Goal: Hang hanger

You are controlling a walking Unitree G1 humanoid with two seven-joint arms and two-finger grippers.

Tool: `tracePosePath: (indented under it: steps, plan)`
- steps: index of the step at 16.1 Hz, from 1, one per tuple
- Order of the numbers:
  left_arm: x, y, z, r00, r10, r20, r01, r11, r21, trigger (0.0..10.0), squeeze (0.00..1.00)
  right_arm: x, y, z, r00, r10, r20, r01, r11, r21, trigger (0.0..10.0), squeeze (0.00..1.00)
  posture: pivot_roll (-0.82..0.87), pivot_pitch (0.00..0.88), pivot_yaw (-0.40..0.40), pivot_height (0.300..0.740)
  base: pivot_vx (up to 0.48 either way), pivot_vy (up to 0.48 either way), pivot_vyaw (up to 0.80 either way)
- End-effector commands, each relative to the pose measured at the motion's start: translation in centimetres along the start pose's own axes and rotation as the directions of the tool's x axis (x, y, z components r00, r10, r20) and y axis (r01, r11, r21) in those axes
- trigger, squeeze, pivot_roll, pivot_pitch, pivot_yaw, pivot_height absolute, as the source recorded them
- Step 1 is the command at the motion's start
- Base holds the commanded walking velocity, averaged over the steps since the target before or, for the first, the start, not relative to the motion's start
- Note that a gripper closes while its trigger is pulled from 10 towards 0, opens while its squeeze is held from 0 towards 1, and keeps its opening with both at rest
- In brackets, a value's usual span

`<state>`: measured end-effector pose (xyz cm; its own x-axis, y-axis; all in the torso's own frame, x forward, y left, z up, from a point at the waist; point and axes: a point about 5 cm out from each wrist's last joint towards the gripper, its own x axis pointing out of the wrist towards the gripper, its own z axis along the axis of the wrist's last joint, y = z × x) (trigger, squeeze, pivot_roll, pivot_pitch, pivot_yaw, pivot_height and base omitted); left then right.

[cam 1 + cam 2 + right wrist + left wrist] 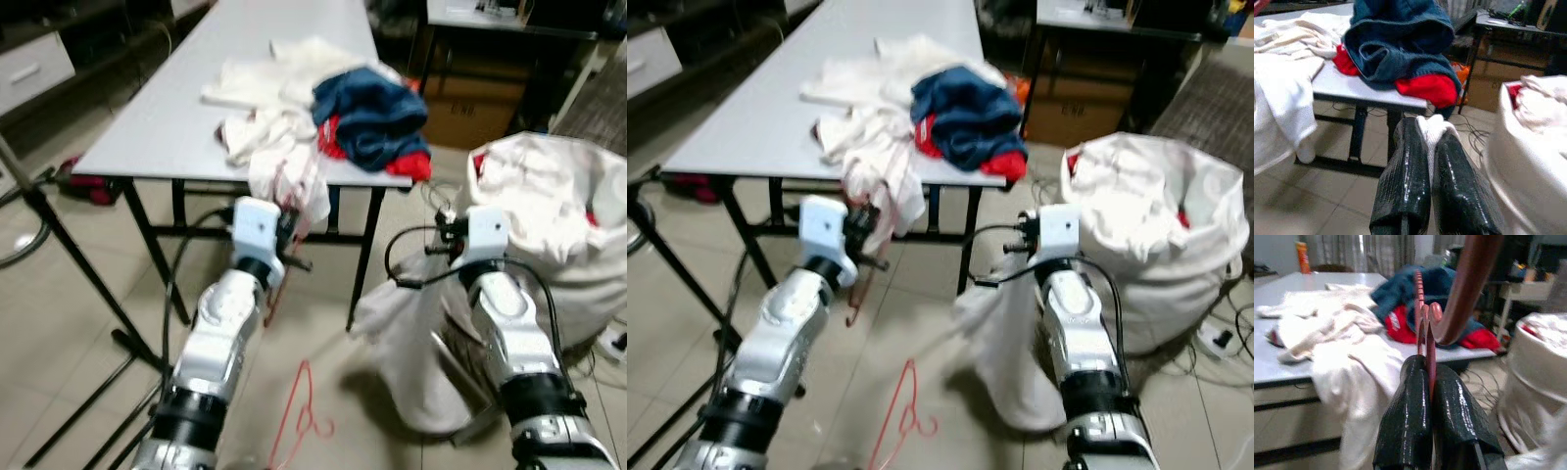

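Observation:
My left gripper (1425,364) is shut on a red hanger (1420,303), whose dark red hook (1464,284) curves up past the fingers. In the left eye view this left gripper (292,238) is just before the table's front edge, and the hanger (275,294) dangles below it. My right gripper (1431,128) is shut on a white garment (1436,125). That garment (407,333) hangs from the right gripper (443,235) down to the floor. A second red hanger (304,411) lies on the tiles between my arms.
A grey table (157,127) carries white clothes (274,127), blue jeans (377,113) and a red garment (416,164). A full white laundry bag (558,215) stands at the right. Black stand legs (69,245) cross the floor on the left.

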<state>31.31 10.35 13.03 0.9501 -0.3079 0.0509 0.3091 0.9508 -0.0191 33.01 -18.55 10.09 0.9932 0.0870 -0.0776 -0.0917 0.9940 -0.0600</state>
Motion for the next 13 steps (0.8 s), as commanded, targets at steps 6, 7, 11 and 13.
tracePosePath:
  steps: [6,7,11,13]
  plan:
    - [-0.1,0.7,0.5,0.999,0.033,0.019,-0.033,0.999,0.001,10.0,0.0,0.6,1.3,1.3,0.998,0.047,0.05,-0.046,0.999,-0.019,10.0,0.0,0.01,0.0,-0.019,0.74,0.374,0.299,0.0]
    - [-0.1,0.7,0.6,0.999,0.03,0.02,-0.031,1.0,0.003,10.0,0.0,0.6,1.1,1.3,0.998,0.038,0.051,-0.038,0.999,-0.016,10.0,0.0,0.01,0.0,-0.019,0.74,0.405,0.255,0.0]
    - [0.0,0.8,0.7,0.999,0.04,0.023,-0.039,0.999,-0.011,10.0,0.0,0.7,1.4,2.0,0.996,0.068,0.059,-0.067,0.997,-0.024,10.0,0.0,0.01,0.0,-0.017,0.74,0.403,0.259,0.0]
    - [0.0,0.6,0.9,0.999,0.041,0.029,-0.04,0.999,-0.013,10.0,0.0,1.0,1.4,3.8,0.99,0.114,0.081,-0.112,0.993,-0.023,10.0,0.0,0.01,0.0,-0.013,0.74,0.39,0.277,0.0]
